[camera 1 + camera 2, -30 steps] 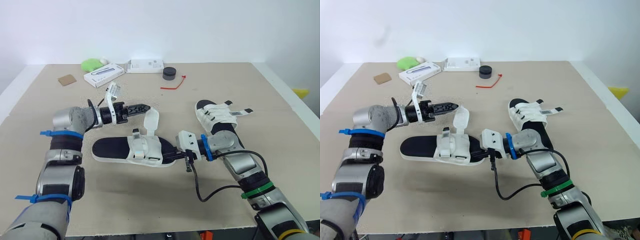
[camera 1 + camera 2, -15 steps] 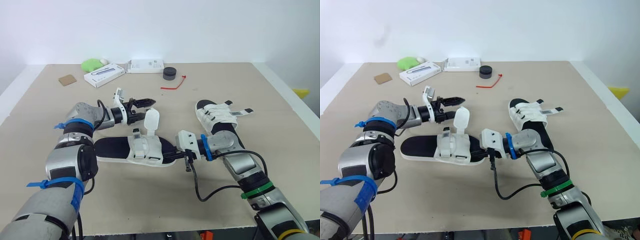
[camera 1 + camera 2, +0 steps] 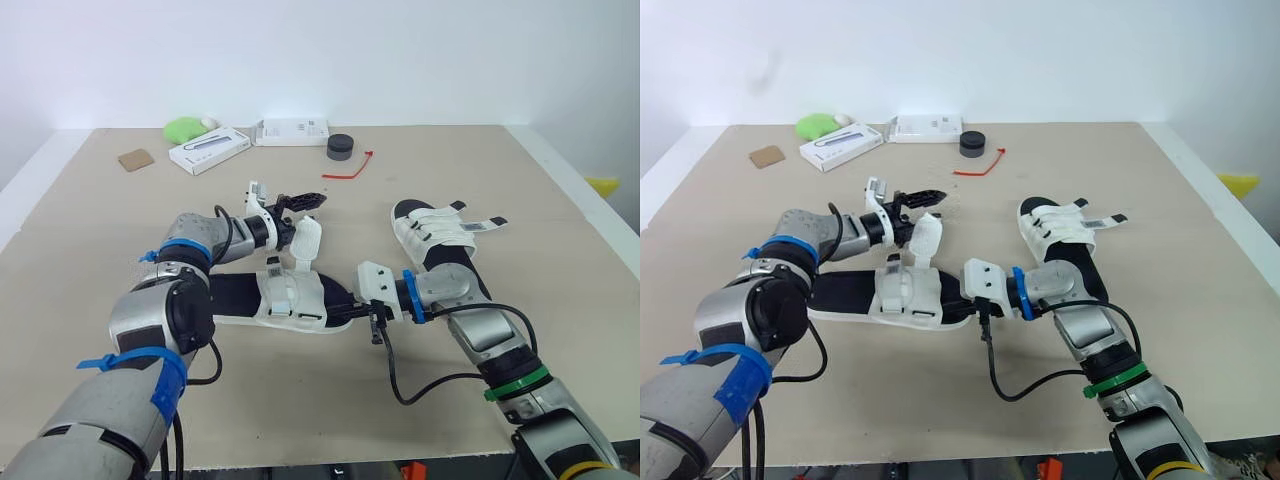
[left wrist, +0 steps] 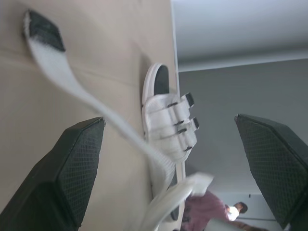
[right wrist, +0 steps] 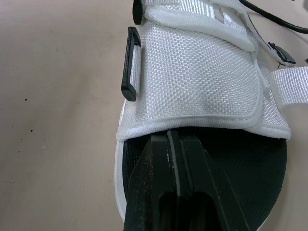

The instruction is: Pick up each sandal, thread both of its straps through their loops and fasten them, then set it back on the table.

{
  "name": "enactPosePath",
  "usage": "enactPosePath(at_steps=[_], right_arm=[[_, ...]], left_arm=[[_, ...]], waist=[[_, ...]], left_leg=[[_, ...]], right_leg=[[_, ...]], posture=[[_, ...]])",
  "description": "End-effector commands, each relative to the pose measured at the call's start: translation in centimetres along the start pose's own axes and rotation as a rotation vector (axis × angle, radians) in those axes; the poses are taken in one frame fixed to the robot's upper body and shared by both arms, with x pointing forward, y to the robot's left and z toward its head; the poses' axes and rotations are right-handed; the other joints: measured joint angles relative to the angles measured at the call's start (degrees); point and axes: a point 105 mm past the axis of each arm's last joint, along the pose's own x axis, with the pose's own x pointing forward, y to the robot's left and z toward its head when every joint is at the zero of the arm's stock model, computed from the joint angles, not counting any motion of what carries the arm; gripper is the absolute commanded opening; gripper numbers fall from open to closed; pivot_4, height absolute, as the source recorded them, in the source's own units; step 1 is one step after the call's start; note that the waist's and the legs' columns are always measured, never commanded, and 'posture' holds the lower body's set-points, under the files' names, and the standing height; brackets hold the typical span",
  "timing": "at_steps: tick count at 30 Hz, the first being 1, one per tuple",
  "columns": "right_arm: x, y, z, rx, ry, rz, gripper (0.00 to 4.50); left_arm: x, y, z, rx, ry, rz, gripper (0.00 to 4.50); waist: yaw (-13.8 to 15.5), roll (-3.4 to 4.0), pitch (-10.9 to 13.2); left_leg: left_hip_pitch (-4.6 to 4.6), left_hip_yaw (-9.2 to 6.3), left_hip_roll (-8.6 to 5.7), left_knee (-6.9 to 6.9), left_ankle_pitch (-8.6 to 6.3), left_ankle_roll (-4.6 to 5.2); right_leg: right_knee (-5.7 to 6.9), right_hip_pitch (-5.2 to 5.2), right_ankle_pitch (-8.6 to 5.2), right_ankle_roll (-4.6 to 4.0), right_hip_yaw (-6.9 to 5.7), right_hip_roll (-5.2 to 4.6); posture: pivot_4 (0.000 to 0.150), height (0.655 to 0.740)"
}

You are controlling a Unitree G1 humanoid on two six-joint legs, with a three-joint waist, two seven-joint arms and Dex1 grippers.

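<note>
White woven sandal with a black sole lies flat on the beige table, centre, right in front of you. It is not lifted. One white strap stands up loose from its far edge, unfastened, tip free in the air.

Your left gripper is spread wide around the upper end of that strap. In the left wrist view the strap runs between the two fingers and seems to touch neither, so nothing is grasped.

Your right gripper is clenched, fingers pressed together, tip lying on the black insole just at the edge of the white upper. My read is that it pins the sandal down rather than holds it.

The black plastic loop on the side of the upper looks empty, no strap through it. The other strap on this sandal shows a short dark-tipped end near the upper, and you can't tell if it is threaded.

Second white sandal sits on the table to the right, just beyond your right forearm. Its straps lie across the upper with tips poking out. It reads as fastened, though I'm not certain.

Progress, as a judgement: roughly half.
- That sandal looks finished and set down.
- Left on this one:
  - close on the loose strap
  - feed it through the loop
  - fold it back and press it down
  - check the other strap
  - leave the sandal on the table
</note>
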Motion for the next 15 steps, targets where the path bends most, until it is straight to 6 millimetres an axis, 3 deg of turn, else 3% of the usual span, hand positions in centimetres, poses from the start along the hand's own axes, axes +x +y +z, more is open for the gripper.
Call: enactPosePath(at_steps=[1,3,6,12,15], right_arm=[[-0.3,0.1,-0.1,-0.006,0.018,-0.008,0.00],[-0.3,0.1,-0.1,-0.007,0.019,-0.008,0.00],[-0.2,0.1,-0.1,-0.008,0.020,-0.005,0.00],[-0.4,0.1,-0.2,-0.008,0.023,-0.008,0.00],[-0.4,0.1,-0.2,-0.006,0.023,-0.009,0.00]], left_arm=[[0.2,-1.5,1.2,0.022,-0.052,-0.043,4.46],[0.2,-1.5,1.1,0.031,-0.047,-0.039,4.22],[0.4,-1.3,0.9,0.065,-0.035,-0.026,3.27],[0.5,-1.1,0.1,0.145,0.025,-0.024,0.24],[0.5,-0.9,0.0,0.164,0.029,-0.017,0.06]], waist=[[0.00,0.00,0.00],[0.00,0.00,0.00],[0.00,0.00,0.00],[0.00,0.00,0.00],[0.00,0.00,0.00]], left_leg=[[0.00,0.00,0.00,0.00,0.00,0.00],[-0.01,0.00,0.00,0.00,0.00,0.00],[-0.01,0.00,-0.01,0.00,0.00,0.00],[-0.02,0.00,-0.03,0.00,0.00,-0.01],[-0.02,0.00,-0.03,0.00,0.00,-0.01]], right_leg=[[0.00,0.00,0.00,0.00,0.00,0.00],[0.00,0.00,0.00,0.00,0.00,0.00],[-0.01,0.00,0.00,0.00,0.00,0.00],[-0.01,0.00,0.01,0.00,0.00,0.00],[-0.01,0.00,0.00,0.01,0.00,0.00]], posture=[[0.150,0.7400],[0.150,0.7400],[0.150,0.7400],[0.150,0.7400],[0.150,0.7400]])
